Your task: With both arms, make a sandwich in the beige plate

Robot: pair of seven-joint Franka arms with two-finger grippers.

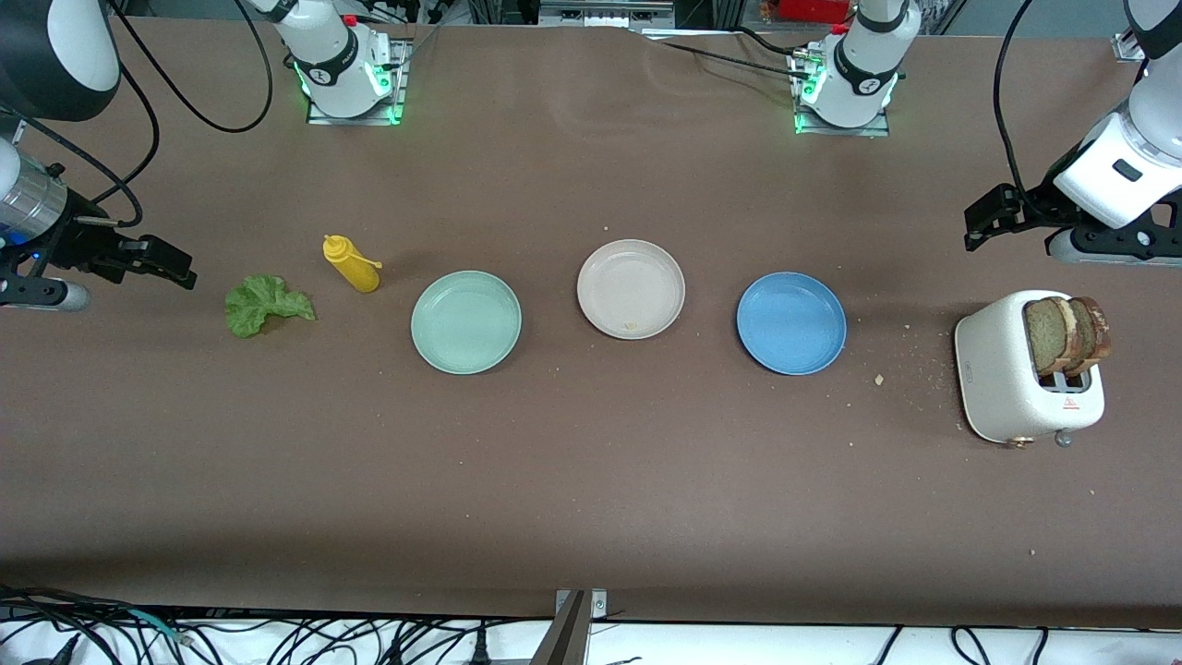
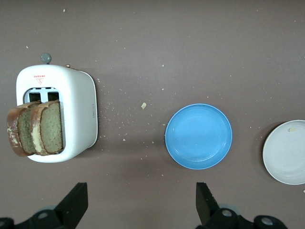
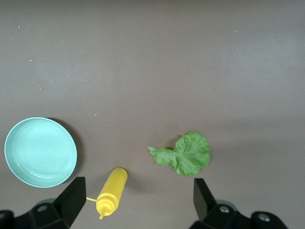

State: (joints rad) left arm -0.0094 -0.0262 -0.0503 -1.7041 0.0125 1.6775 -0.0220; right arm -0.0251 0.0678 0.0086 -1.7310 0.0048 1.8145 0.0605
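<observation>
Brown counter (image 1: 591, 480) carries three round plates in a row: mint green plate (image 1: 466, 321), pale beige plate (image 1: 631, 288) in the middle, blue plate (image 1: 791, 322). Two tan bread slices (image 1: 1067, 332) stand in the white toaster (image 1: 1025, 379) at the left arm's end. Ruffled green lettuce leaf (image 1: 266, 303) and yellow squeeze bottle (image 1: 352, 263) lie at the right arm's end. Left tool (image 1: 993, 217) hangs above the counter near the toaster, fingers spread, holding nothing. Right tool (image 1: 152, 260) is up by the lettuce, fingers apart, also holding nothing.

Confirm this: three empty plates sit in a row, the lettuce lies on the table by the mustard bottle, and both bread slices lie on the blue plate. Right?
Not quite. The bread slices stand in the toaster, not on the blue plate, which is empty; the front and left wrist views show this. The rest holds: three plates in a row, the lettuce beside the mustard bottle.
</observation>
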